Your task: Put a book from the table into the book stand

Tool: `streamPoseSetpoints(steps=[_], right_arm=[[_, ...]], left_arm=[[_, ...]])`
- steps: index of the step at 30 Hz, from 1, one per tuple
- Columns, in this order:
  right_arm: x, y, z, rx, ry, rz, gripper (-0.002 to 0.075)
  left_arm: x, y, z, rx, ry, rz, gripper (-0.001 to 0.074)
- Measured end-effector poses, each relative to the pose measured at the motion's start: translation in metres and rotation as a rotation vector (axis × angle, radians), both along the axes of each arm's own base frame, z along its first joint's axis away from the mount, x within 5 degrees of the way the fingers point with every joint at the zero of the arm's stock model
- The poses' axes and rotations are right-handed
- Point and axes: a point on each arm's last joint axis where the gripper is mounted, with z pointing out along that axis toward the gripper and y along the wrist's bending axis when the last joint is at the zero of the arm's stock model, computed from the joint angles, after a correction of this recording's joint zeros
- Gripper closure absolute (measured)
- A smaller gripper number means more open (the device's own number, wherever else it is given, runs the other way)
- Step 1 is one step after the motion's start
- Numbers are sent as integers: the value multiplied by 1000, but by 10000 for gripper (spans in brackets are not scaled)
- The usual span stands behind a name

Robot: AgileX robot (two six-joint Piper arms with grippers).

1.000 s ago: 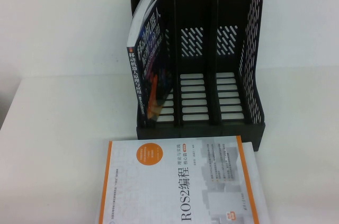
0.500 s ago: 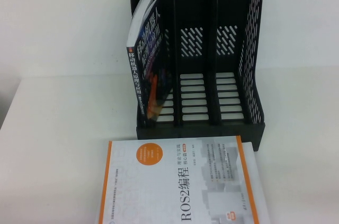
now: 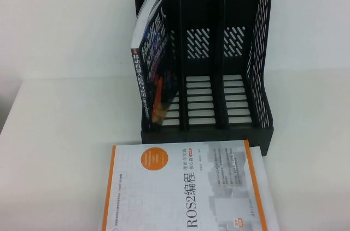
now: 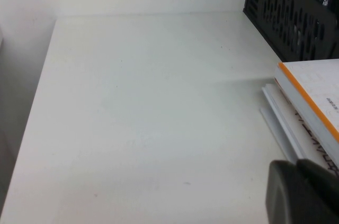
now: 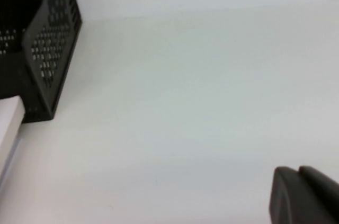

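Already the book (image 3: 155,70) stands in the book stand (image 3: 240,51), in its left slot, long axis upright and leaning a little; so the task looks done. The ROS2 book (image 3: 186,187) lies flat on the counter (image 3: 60,149) just before the stand; the left claw (image 4: 304,192) hangs beside that book, nearer the slot; the right claw (image 5: 302,195) waits off the stand's other side; both are pressed together, empty.
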Motion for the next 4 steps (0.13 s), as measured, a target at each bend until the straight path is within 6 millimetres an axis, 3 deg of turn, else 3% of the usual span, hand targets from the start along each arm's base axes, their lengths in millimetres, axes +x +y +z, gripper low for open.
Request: streamPoseSetpoints(steps=[4], right_arm=[[0,1,0,-7,2,23,728]], left_arm=[[0,0,0,0,1,0,737]])
